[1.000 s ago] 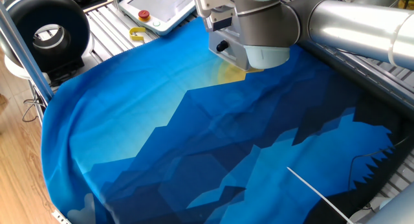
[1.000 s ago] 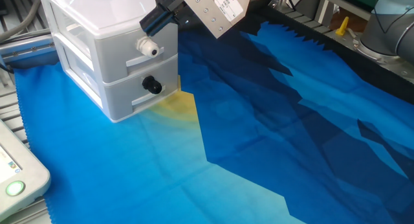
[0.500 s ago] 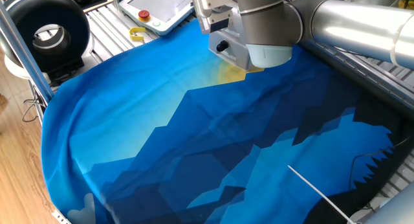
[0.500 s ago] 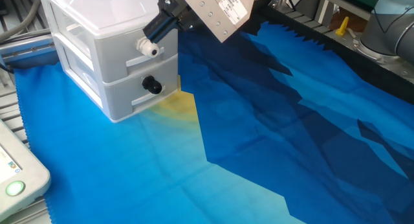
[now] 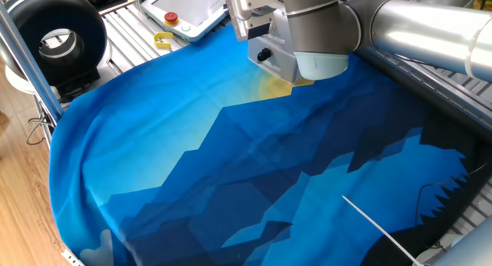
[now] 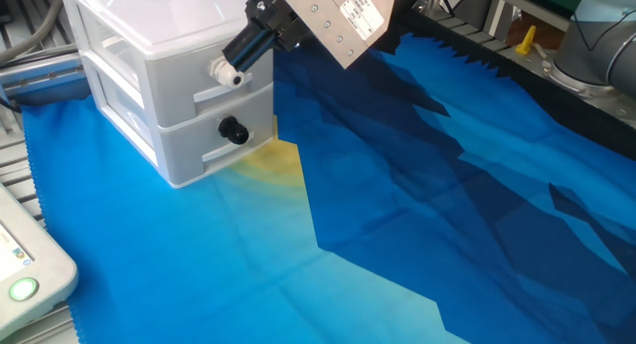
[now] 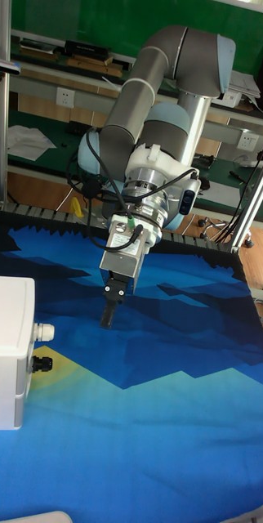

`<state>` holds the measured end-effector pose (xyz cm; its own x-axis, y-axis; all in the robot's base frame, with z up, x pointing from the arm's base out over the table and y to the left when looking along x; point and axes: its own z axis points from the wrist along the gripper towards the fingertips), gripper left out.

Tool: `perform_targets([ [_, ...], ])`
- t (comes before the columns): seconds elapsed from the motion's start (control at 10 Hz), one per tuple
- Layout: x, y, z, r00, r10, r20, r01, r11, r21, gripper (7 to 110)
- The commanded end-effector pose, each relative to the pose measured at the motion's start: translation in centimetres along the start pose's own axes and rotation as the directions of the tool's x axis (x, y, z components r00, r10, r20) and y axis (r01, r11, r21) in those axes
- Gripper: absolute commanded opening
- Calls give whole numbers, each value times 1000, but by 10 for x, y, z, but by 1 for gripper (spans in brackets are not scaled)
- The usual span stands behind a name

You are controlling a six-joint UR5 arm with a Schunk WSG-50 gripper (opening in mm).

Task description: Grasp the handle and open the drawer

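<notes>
The drawer is a pale grey-white unit with two stacked fronts at the back left of the blue cloth; it also shows at the left edge as the drawer. The lower front carries the handle, a small black knob, also seen as the handle. The upper front has a white knob. My gripper slants down from the upper right, its black fingers close together with nothing held. Its tip is just above the white knob and well above the black handle. In one fixed view the arm hides part of the drawer.
A blue patterned cloth covers the table. A white pendant with a red button lies at the far edge, with a yellow piece beside it. A black ring-shaped device stands off the table. The same pendant's corner is near the drawer.
The gripper's fingertips have crept down and slightly right, closer to the upper drawer's white knob. The drawer has not moved.
</notes>
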<state>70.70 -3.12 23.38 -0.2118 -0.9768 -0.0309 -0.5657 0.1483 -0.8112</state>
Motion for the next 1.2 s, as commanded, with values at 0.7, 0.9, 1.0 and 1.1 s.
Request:
perform_targets([
  [0.7, 8, 5, 0, 999, 27, -24, -28, 999, -22, 7],
  [0.9, 9, 6, 0, 1000, 17, -27, -18, 999, -26, 7],
  [1.0, 9, 6, 0, 999, 18, -29, -18, 999, -27, 7],
  [1.1, 10, 6, 0, 999, 20, -31, -21, 999, -28, 7],
])
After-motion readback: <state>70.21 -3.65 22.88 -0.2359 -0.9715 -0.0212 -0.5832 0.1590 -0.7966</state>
